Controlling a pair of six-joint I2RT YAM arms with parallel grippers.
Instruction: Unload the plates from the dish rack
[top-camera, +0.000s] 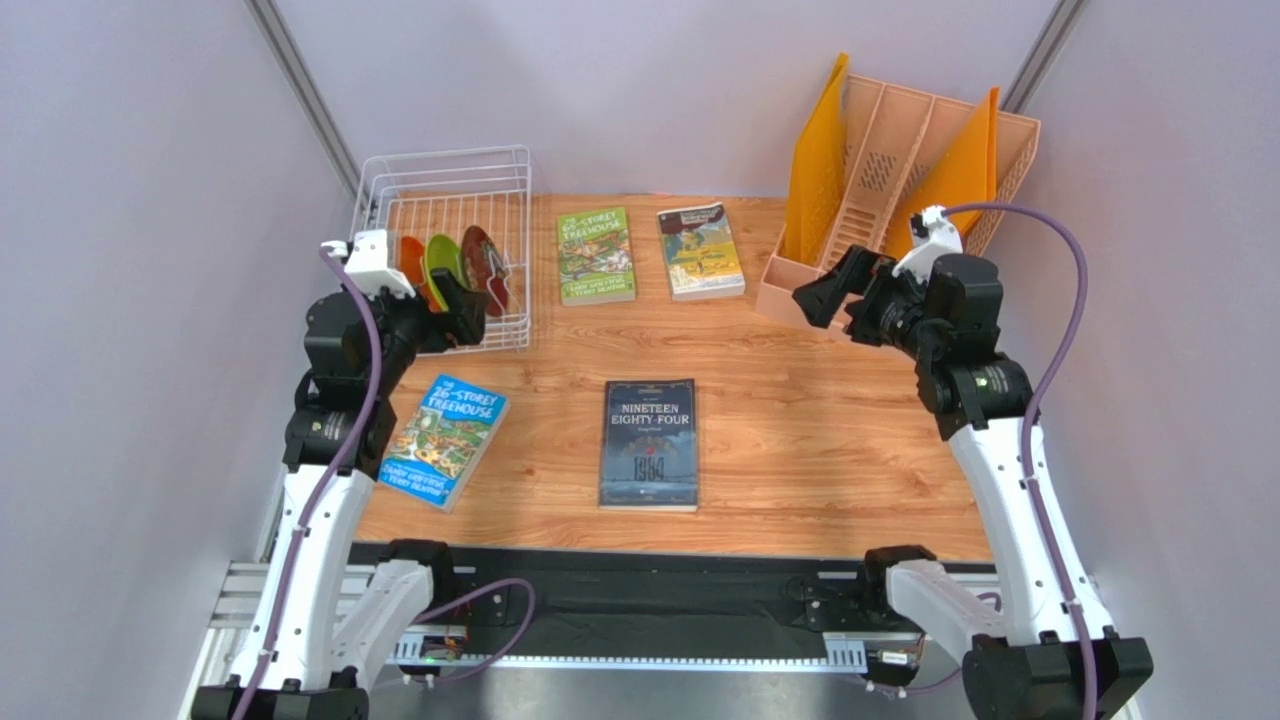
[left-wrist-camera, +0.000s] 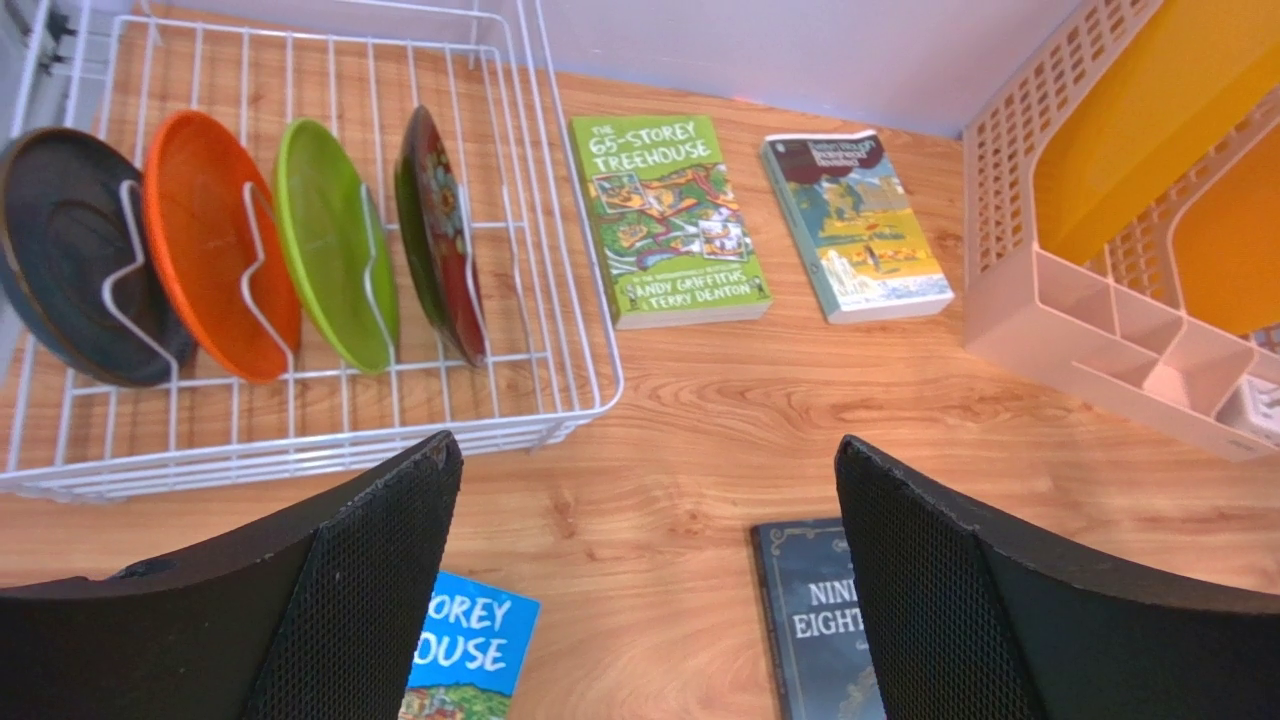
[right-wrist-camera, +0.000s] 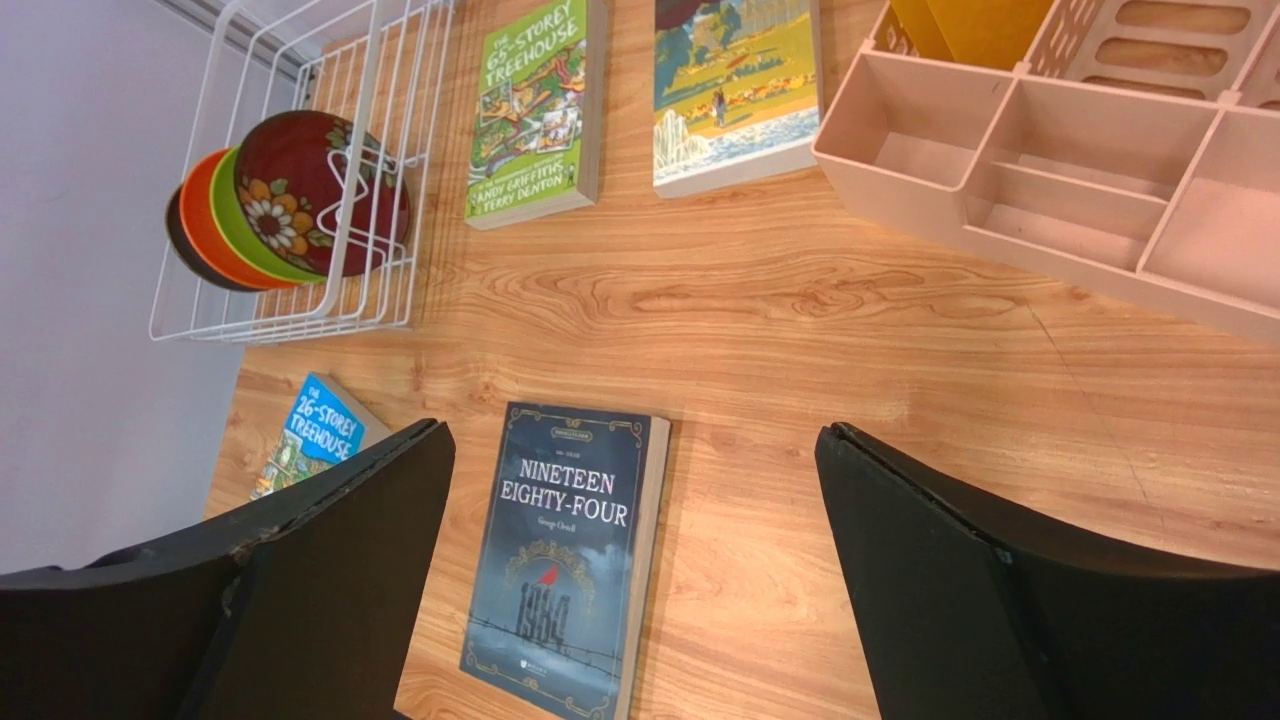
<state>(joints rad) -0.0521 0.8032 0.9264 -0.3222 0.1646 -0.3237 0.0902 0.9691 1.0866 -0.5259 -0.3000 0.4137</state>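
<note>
Dish rack (top-camera: 451, 188), white wire, rectangular, raised sides, at 11 o'clock on the wood-grain table (top-camera: 842, 450). Peach slotted plastic organizer (top-camera: 902, 165) with orange dividers at 1 o'clock. Dark "Nineteen Eighty-Four" paperback (top-camera: 649, 443) at table centre; blue Treehouse paperback (top-camera: 445, 440) at 8 o'clock; green Treehouse paperback (top-camera: 595, 255) and yellow-and-teal paperback (top-camera: 700, 251) side by side at 12 o'clock. Four small round plates on edge between the rack's tines, in a row from 9 toward 3 o'clock: dark teal-grey plate (left-wrist-camera: 68, 248), orange plate (left-wrist-camera: 211, 240), lime green plate (left-wrist-camera: 331, 240), dark red floral plate (left-wrist-camera: 436, 225). Left gripper (left-wrist-camera: 646, 465) just off the rack's 5 o'clock corner, fingers spread wide, nothing between them. Right gripper (right-wrist-camera: 631, 443) near the organizer's 7 o'clock corner, fingers likewise apart, empty.
</note>
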